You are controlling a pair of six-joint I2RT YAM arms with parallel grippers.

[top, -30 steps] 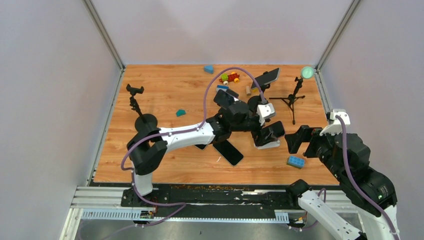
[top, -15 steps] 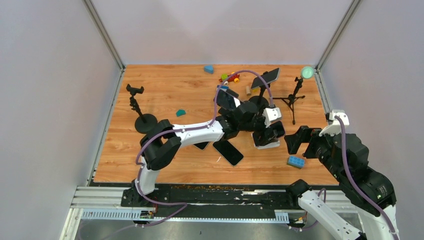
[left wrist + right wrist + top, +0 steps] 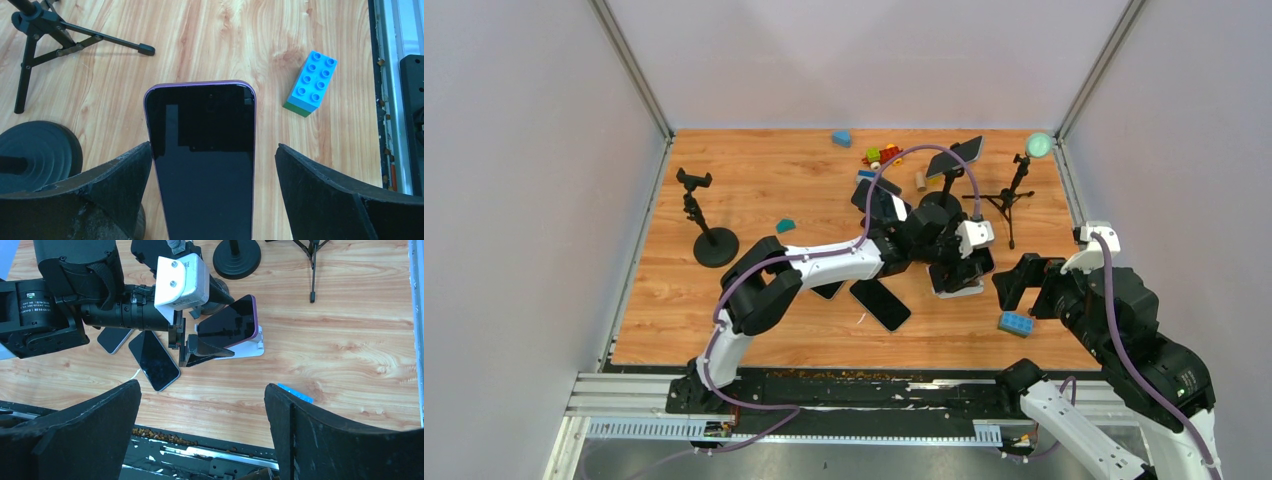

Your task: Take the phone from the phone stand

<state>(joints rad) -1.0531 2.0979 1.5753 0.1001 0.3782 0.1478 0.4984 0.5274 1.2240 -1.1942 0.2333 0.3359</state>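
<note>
A dark-screened phone with a purple edge [image 3: 229, 322] leans on a white phone stand [image 3: 246, 348] at the table's centre right; it also shows in the top view [image 3: 969, 268]. My left gripper [image 3: 212, 147] is open and straddles the phone [image 3: 202, 150]. Its left finger [image 3: 120, 175] lies against the phone's left edge. Its right finger [image 3: 310, 180] stands apart from the other edge. In the right wrist view, the left gripper [image 3: 232, 326] has one finger above and one below the phone. My right gripper [image 3: 201, 385] is open and empty, near the front right [image 3: 1014, 282].
A blue brick [image 3: 1015, 323] lies right of the stand. Two loose phones [image 3: 880, 304] lie to its left. Behind it are a round black stand base [image 3: 37, 150], a tripod [image 3: 1009, 200] and another phone on a stand [image 3: 956, 156]. A black stand [image 3: 706, 235] is at left.
My left arm has moved down, bringing its open gripper round the phone on the white stand. The right arm has barely moved.
</note>
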